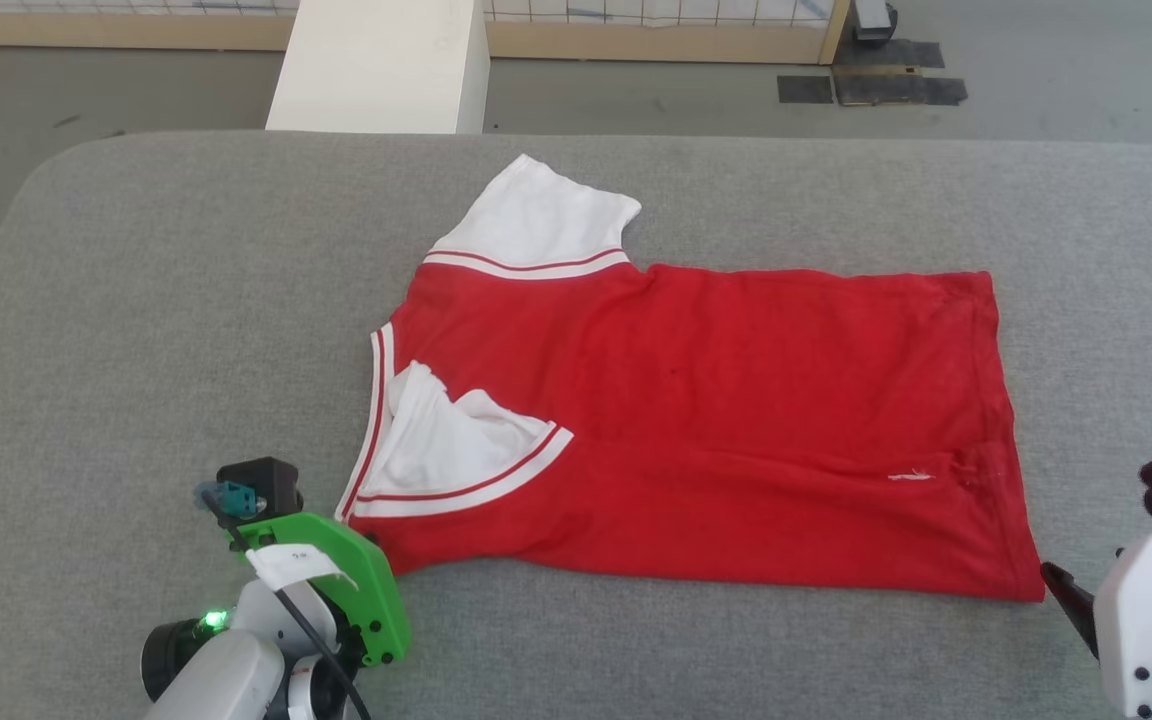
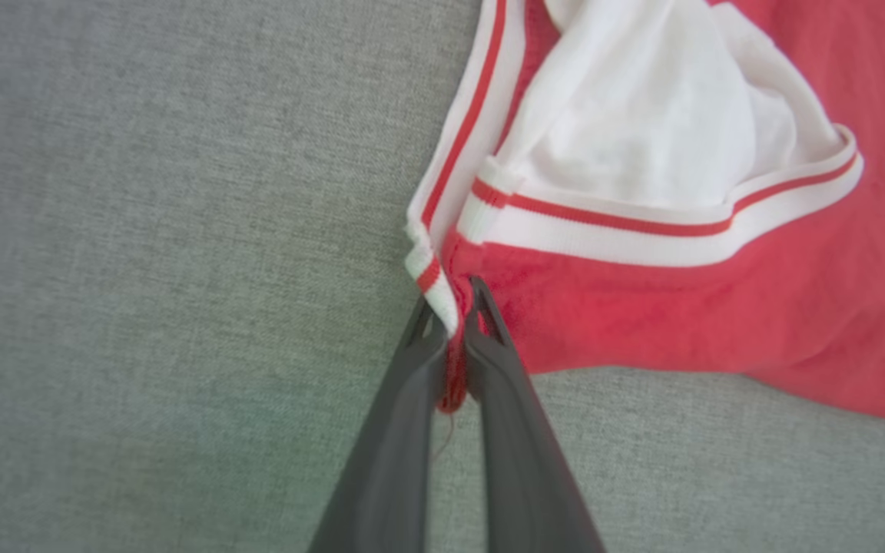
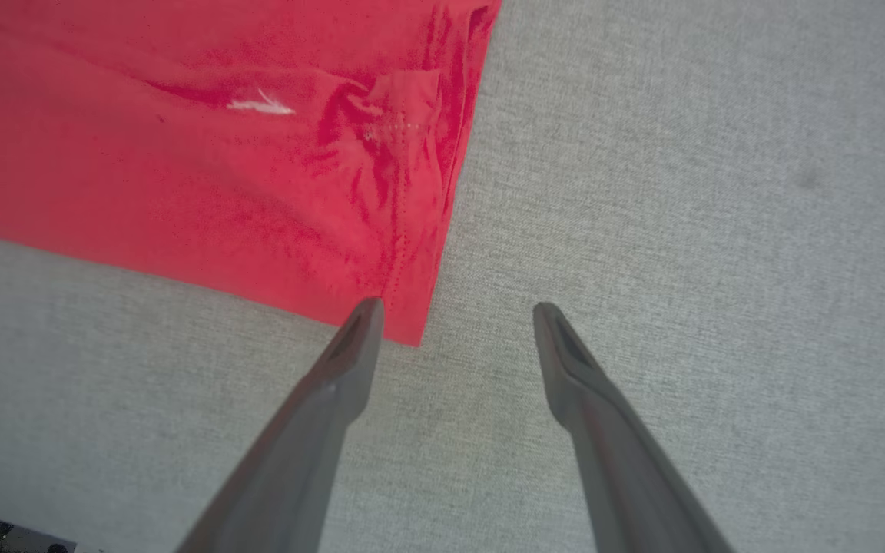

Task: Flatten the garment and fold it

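Locate the garment (image 1: pixel 716 420) on the grey padded surface (image 1: pixel 136 300). It lies spread out, with the neck end toward the robot's left and the hem toward its right. The far white sleeve (image 1: pixel 536 215) extends outward. The near white sleeve (image 1: pixel 446 440) is folded back onto the red body.

Check the left gripper (image 2: pixel 454 307) in the left wrist view. Its jaws are closed, pinching the striped trim and red fabric at the garment's near left corner.

Check the right gripper (image 3: pixel 454 315) in the right wrist view. Its fingers stand wide apart and hold nothing. The near hem corner (image 3: pixel 409 329) appears between them, just beside one fingertip. You cannot tell whether that fingertip touches the cloth.
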